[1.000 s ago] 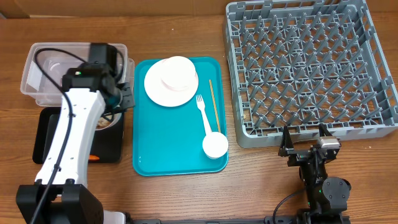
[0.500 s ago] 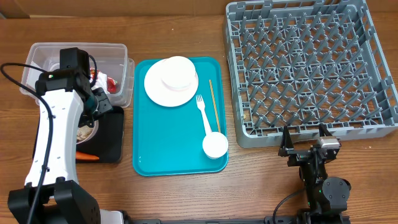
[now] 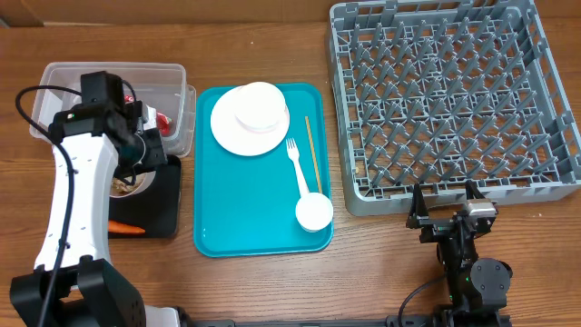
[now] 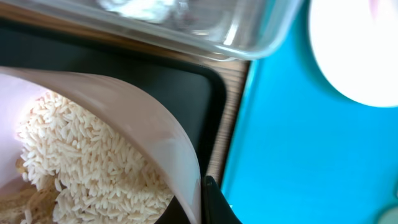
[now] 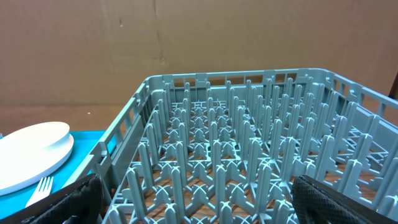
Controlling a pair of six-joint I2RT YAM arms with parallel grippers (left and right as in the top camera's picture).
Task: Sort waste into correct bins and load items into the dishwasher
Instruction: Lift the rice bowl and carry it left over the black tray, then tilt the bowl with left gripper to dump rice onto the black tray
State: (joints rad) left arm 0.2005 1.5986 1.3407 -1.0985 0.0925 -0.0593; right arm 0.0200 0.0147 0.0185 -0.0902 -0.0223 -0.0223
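White round bowl of beige rice scraps pinched at its rim by left tool | right tool wide, idle | tip slowly, low over shallow black rectangular tray.

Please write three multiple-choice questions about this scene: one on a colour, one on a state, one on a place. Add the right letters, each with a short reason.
1. What colour is the wrapper in the clear tub?
A) red B) green C) blue

2. How is the right gripper?
A) shut on the wrapper B) open, holding nothing C) shut on the clear tub's rim

3. Where does the white fork lie?
A) in the clear tub B) on the teal tray C) between the right gripper's fingers

Answers:
1 A: red print shows inside the tub.
2 B: its fingers stand wide apart with nothing between them.
3 B: it rests on the tray beside the chopsticks.
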